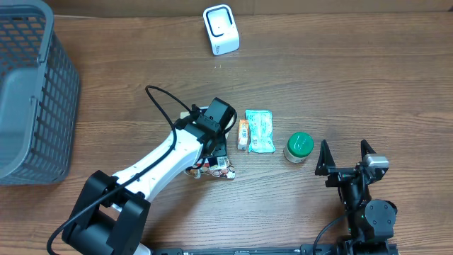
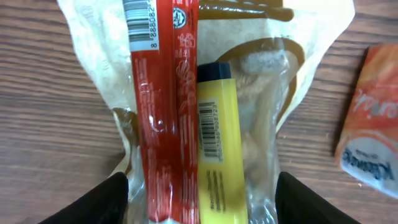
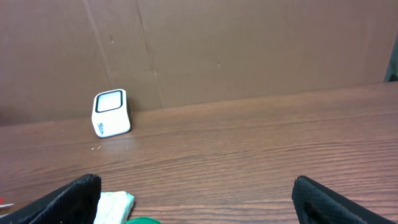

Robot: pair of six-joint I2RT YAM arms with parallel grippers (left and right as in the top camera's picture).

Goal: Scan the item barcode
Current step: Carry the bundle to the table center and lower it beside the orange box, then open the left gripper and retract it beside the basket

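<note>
The item is a white-and-brown printed bag [image 2: 273, 93] with a red pack [image 2: 165, 124] and a yellow pack on top, each with a barcode facing up. It lies on the wood table under my left gripper [image 2: 202, 199], whose black fingers [image 2: 106, 202] stand apart on either side of the bag; the gripper is open. From overhead the bag [image 1: 212, 167] peeks out below the left gripper [image 1: 214, 149]. The white scanner [image 1: 221, 30] stands at the far edge, also visible as the scanner [image 3: 111, 112]. My right gripper [image 1: 345, 150] is open and empty at the right front.
A grey basket [image 1: 28, 92] stands at the left. Right of the bag lie an orange packet [image 1: 243, 134], a green-and-white packet [image 1: 260, 131] and a green-lidded jar [image 1: 299, 146]. The orange packet [image 2: 370, 143] lies close to the left gripper's right finger.
</note>
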